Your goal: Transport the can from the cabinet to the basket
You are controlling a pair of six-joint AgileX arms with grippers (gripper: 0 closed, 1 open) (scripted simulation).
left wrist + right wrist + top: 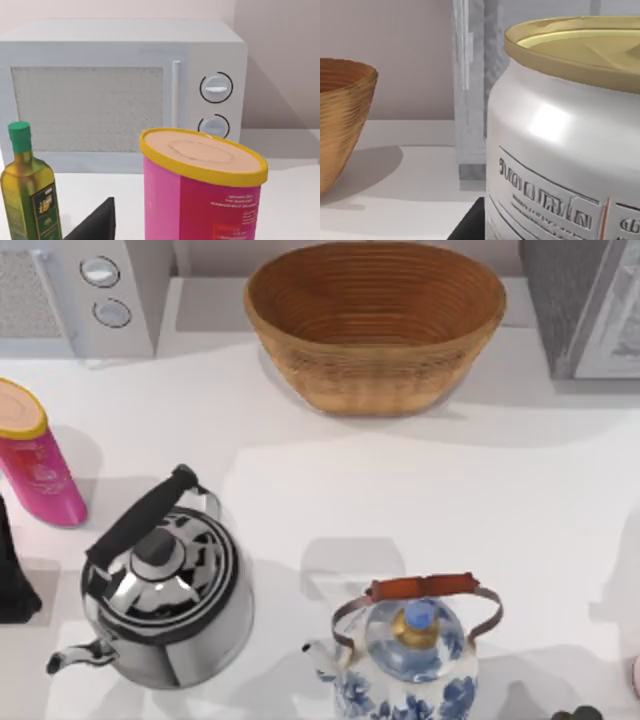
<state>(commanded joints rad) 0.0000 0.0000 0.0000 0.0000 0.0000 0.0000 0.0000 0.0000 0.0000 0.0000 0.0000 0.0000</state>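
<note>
Can [565,135] looming right against the right gripper, fingers' state impossible to tell, not gripped, basket [340,120] well beyond it.

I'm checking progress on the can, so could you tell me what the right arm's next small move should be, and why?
Probably reach toward the cabinet to get the can. The right wrist view shows a can very close to the camera, upright, with the basket's wall some way off beside it and bare table between them. The top view shows nothing inside the basket yet, so reaching to the cabinet and grasping the can comes first.
</note>
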